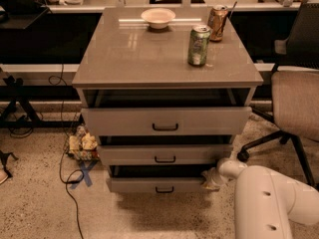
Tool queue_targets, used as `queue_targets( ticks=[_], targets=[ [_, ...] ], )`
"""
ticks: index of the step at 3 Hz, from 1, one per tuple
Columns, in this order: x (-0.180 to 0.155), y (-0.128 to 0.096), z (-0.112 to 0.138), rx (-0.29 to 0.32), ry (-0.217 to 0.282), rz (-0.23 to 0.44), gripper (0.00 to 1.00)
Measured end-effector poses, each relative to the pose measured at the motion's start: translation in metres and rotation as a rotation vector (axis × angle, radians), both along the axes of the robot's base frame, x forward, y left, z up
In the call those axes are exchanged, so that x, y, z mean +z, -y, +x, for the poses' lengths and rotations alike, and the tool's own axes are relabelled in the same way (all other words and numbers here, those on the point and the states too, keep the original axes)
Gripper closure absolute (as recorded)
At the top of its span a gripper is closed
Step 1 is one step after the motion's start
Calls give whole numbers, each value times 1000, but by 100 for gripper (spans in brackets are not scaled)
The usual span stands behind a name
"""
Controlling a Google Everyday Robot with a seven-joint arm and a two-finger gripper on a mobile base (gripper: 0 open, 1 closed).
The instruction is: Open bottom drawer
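Note:
The bottom drawer (157, 185) is the lowest and narrowest front of the grey-beige cabinet, with a small black bar handle (164, 189). It stands pulled out a little, with a dark gap above it. My gripper (212, 179) is at the drawer's right end, pressed against its right front corner. My white arm (271, 200) reaches in from the lower right.
The top drawer (166, 119) and middle drawer (164, 154) also stand partly out. On the cabinet top (124, 59) are a green can (198, 45), a copper can (217, 22) and a bowl (158, 17). An office chair (297, 101) stands at right. Cables and small objects (82, 146) lie on the floor at left.

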State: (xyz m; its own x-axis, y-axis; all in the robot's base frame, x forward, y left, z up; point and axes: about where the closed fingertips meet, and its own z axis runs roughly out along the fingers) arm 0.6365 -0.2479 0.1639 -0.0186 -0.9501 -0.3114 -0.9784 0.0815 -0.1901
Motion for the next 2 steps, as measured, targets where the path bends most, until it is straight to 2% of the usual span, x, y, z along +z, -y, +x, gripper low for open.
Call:
queue_targets(
  ticks=[1, 2],
  targets=[
    [5, 6, -20, -32, 8, 22, 100],
    [2, 11, -59, -78, 5, 88, 0]
  ],
)
